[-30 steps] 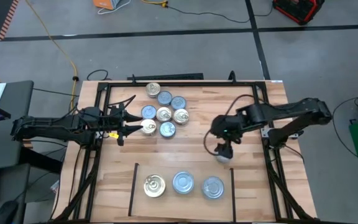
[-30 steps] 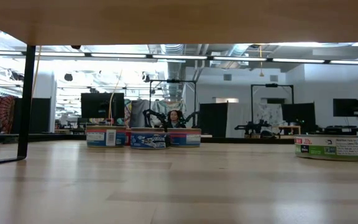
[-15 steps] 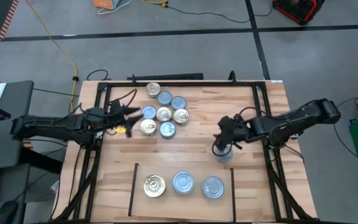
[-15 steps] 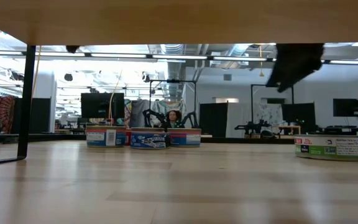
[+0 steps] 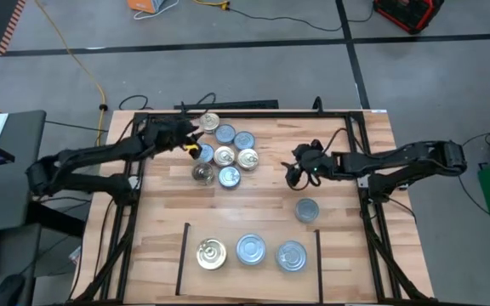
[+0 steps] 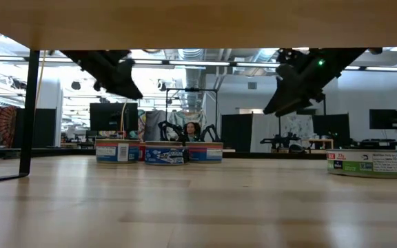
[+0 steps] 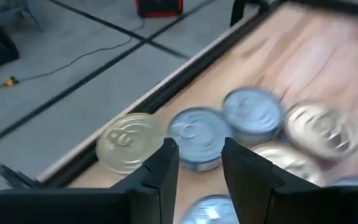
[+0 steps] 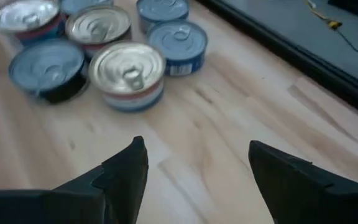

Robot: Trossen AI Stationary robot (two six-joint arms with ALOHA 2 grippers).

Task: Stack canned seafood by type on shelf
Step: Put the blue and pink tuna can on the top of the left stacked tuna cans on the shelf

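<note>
The high view looks straight down on a light wood plank table (image 5: 253,200) inside a black metal frame (image 5: 132,204). Near the table's front edge, a raised wooden board on thin black legs forms the shelf (image 5: 249,272), and three small flat round tins sit in a row on it: a gold-topped tin (image 5: 212,254) on the left, a silver-topped tin (image 5: 251,250) in the middle and another silver-topped tin (image 5: 292,256) on the right. A further silver-topped tin (image 5: 307,210) stands alone on the table just behind the shelf's right end, touching nothing. Toward the back of the table lies a cluster of loose tins (image 5: 225,151), gold and silver tops mixed and packed close together. The dark left gripper (image 5: 190,141) reaches in from the left and hangs over the left edge of this cluster. The left wrist view shows its two fingers (image 7: 160,171) a narrow gap apart with nothing between them, above a silver-topped, blue-sided tin (image 7: 196,137) that sits beside a gold-topped one (image 7: 130,140). The dark right gripper (image 5: 300,166) is right of the cluster, with bare wood between, and behind the lone tin. The right wrist view shows its fingers (image 8: 124,171) spread wide and empty over bare planks, with the cluster ahead of it. In the low view both arms hang above the table, clear of the tins.
</note>
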